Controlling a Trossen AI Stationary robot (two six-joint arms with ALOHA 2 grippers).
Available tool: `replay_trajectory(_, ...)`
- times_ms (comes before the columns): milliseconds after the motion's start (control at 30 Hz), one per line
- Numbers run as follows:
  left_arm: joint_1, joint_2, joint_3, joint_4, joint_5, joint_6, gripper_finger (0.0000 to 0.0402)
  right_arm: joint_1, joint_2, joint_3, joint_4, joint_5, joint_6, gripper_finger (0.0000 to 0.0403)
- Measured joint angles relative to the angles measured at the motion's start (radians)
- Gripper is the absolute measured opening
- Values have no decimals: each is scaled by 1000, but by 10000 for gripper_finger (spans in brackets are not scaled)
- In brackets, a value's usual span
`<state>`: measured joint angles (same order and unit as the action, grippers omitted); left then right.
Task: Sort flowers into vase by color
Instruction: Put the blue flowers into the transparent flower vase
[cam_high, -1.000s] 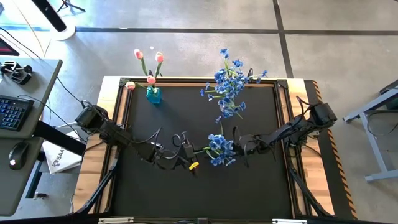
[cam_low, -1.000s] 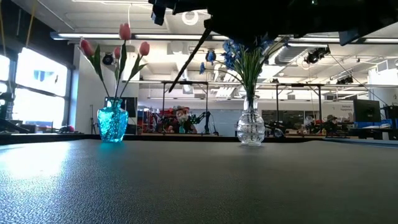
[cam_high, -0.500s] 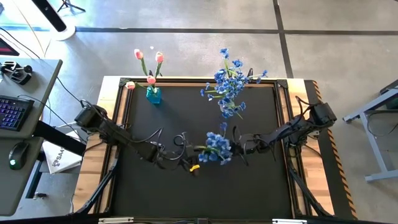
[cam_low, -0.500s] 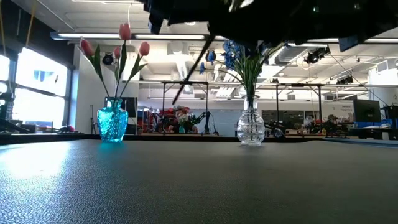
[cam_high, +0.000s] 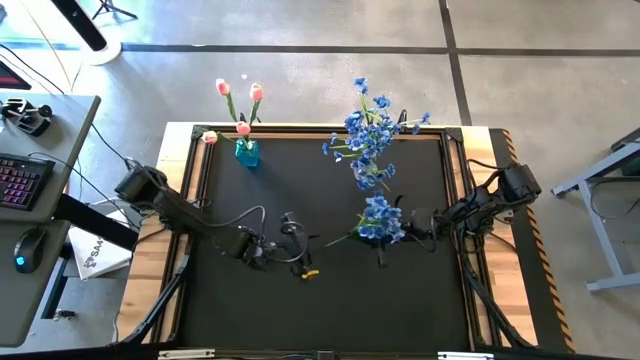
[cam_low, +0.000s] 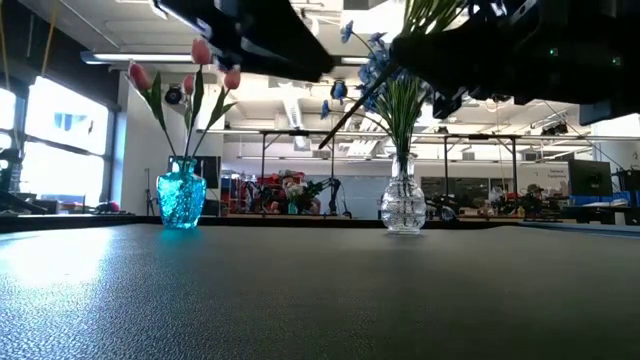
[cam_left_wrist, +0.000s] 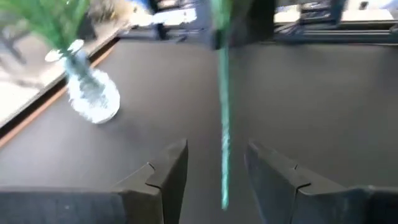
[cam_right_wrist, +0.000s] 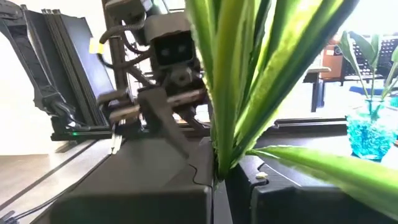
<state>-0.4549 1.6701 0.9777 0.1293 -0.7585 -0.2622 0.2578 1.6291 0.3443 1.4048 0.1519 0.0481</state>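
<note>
While the stem is being pinched between the closed fingers of the right gripper (cam_high: 400, 224), a blue flower bunch (cam_high: 379, 218) is being held up above the mat, just short of the clear vase (cam_low: 403, 208). The bunch's long green stem (cam_left_wrist: 224, 149) is hanging in the gap of the left gripper (cam_high: 296, 243), whose fingers (cam_left_wrist: 166, 173) are being kept apart and are not touching it. The left gripper is being held over the middle of the black table (cam_high: 330, 300), well apart from both vases.

Sorting is judged nearly finished: blue bunches are already standing in the clear vase at the far edge, and pink tulips (cam_low: 203, 50) are already standing in the teal vase (cam_low: 181, 199). The held bunch is being counted as the only flower left out; none is being seen lying on the mat.

Counts: two vases; four tulips; one held blue bunch; the bunches inside the clear vase cannot be separated.
</note>
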Motion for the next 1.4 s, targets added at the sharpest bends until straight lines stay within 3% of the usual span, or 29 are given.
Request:
replay_trajectory(167,19,116,1,272,23,188,148,0,0,1,0,-7,-1,5)
replay_trajectory(300,32,190,0,395,43,238,148,0,0,1,-1,-7,-3,5)
replay_trajectory(500,58,226,0,406,47,168,117,0,0,2,0,-7,-2,10)
replay_trajectory(733,71,233,0,424,89,167,18,0,0,2,-7,-9,-3,36)
replay_trajectory(833,71,233,0,424,68,166,9,0,0,2,-5,-12,-36,48)
replay_trajectory(1033,58,233,0,453,-53,168,3,0,-86,2,-78,12,-72,123)
replay_trajectory(1233,40,233,0,504,-133,231,2,0,-255,2,-348,50,-58,221)
replay_trajectory(1400,34,233,0,552,-133,267,1,0,-382,1,-465,77,-41,241)
